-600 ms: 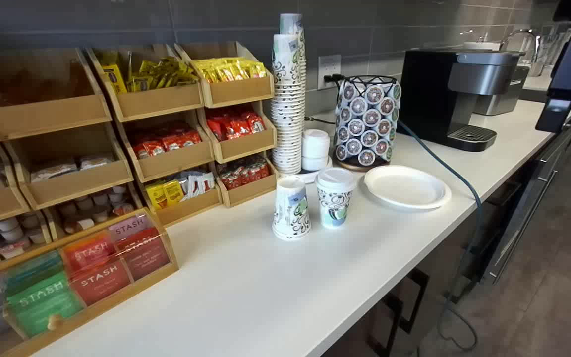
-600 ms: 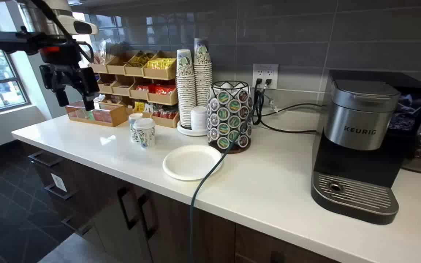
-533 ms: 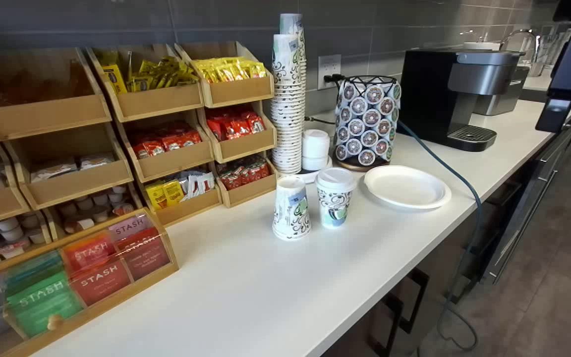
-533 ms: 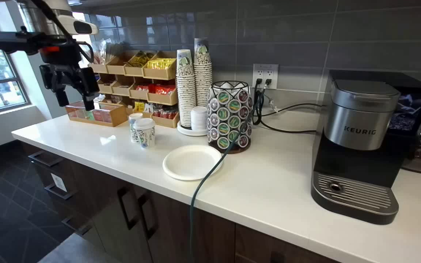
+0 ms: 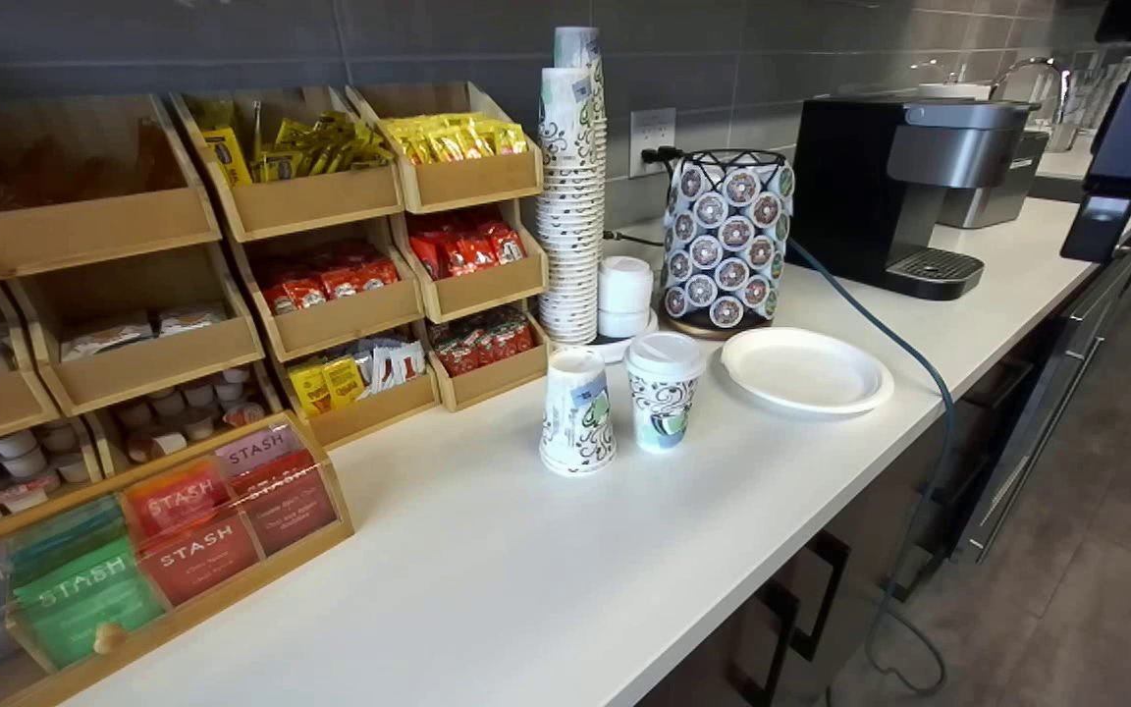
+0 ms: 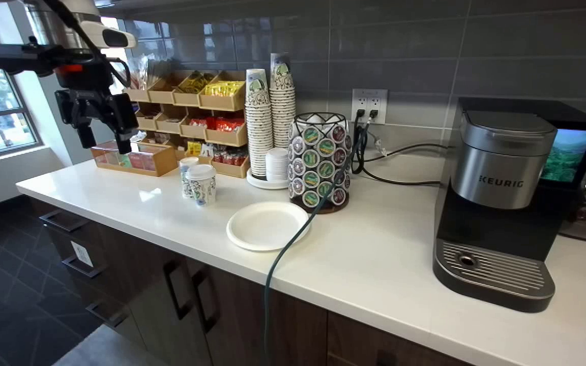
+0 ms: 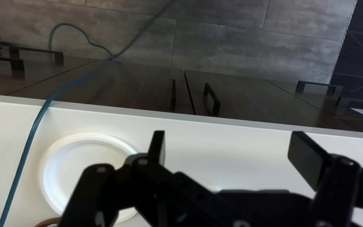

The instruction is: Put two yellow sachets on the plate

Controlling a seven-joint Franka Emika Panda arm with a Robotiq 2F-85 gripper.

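Observation:
Several yellow sachets [image 5: 453, 137] lie in a top-row wooden bin beside the tall cup stacks; they also show in an exterior view [image 6: 223, 89]. Other bright yellow packets [image 5: 326, 383] stand in a bottom-row bin. The white round plate [image 5: 806, 371] lies on the counter with a bare surface, also in an exterior view [image 6: 267, 226]. In the wrist view, the plate [image 7: 85, 167] is left of the jaws, partly hidden by a finger. My gripper [image 6: 105, 142] is open, with nothing between its fingers [image 7: 227, 148], high above the counter. Only part of it shows at an exterior view's right edge [image 5: 1101, 226].
Two patterned cups [image 5: 666, 393] stand between bins and plate. Tall cup stacks [image 5: 570, 206] and a pod rack [image 5: 727, 241] stand behind. A blue-green cable [image 6: 293, 239] crosses the plate's edge in view. A tea box [image 5: 183, 550] and a coffee maker [image 6: 501, 203] stand at opposite ends.
The coffee maker's screen has turned from dark to a bright green picture. My gripper, the sachets and the plate have not visibly moved.

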